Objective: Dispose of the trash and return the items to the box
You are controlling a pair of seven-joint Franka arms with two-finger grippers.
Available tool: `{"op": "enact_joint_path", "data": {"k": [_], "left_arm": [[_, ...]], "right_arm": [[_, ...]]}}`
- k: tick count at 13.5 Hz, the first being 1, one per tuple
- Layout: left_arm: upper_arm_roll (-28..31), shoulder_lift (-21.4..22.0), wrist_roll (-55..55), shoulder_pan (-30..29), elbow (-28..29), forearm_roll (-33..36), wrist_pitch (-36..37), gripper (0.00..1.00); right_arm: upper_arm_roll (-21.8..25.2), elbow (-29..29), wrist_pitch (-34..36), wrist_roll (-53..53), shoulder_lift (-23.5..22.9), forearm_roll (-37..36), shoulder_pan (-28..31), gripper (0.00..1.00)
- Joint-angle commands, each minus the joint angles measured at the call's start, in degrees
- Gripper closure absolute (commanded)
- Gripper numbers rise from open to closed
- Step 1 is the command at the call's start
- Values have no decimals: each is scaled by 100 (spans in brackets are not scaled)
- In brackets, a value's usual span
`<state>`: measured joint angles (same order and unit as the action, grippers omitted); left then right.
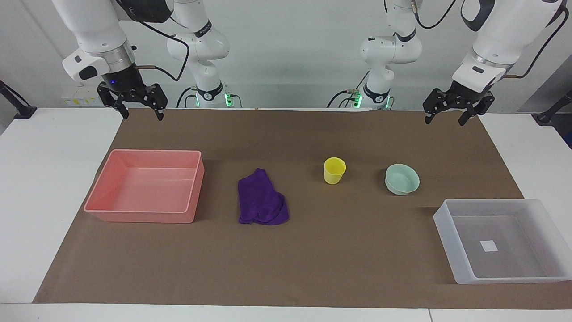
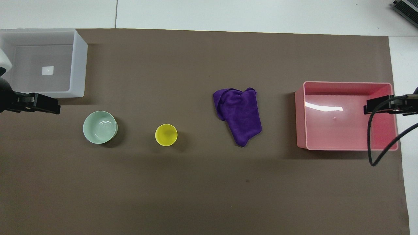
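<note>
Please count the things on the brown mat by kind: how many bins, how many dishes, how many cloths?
Bins: 2, pink bin and translucent box
Dishes: 2, yellow cup and mint-green bowl
Cloths: 1, purple rag
Total: 5

White desk [image 1: 53,179] under a brown mat [image 1: 286,250], plain pale wall [image 1: 290,53] above.

Mat spread across most of the desk, white margins bare at both ends; seam lines visible in the desk top; soft even light, faint shadows.
</note>
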<state>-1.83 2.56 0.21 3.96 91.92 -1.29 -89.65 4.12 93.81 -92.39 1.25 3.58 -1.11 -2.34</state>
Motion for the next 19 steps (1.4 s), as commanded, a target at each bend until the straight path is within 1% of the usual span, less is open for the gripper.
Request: {"op": "enact_joint_path", "data": {"k": [1, 4, 6, 9, 14, 17, 19], "left_arm": [[-19, 78, 14, 25, 80, 103, 9, 0], [-11, 87, 5, 8, 80, 103, 35, 0], [-10, 87, 5, -18, 80, 103, 27, 0], [-19, 87, -4, 43, 80, 112, 44, 0], [-10, 148, 5, -18, 186, 112, -26, 0], [-10, 157, 22, -18, 195, 112, 9, 0], [-10, 166, 75, -27, 212, 112, -70, 0]], "right_arm": [[-51, 68, -130, 95, 19, -3, 111, 0], [-51, 76, -148, 104, 19, -3, 102, 0], [-51, 120, -279, 95, 19, -3, 102, 0], [-51, 103, -69, 69, 46, -3, 111, 0], [-16, 24, -139, 104, 55, 5, 120, 0], [1, 120, -86, 69, 125, 14, 198, 0], [1, 164, -183, 104, 108, 5, 190, 0]]}}
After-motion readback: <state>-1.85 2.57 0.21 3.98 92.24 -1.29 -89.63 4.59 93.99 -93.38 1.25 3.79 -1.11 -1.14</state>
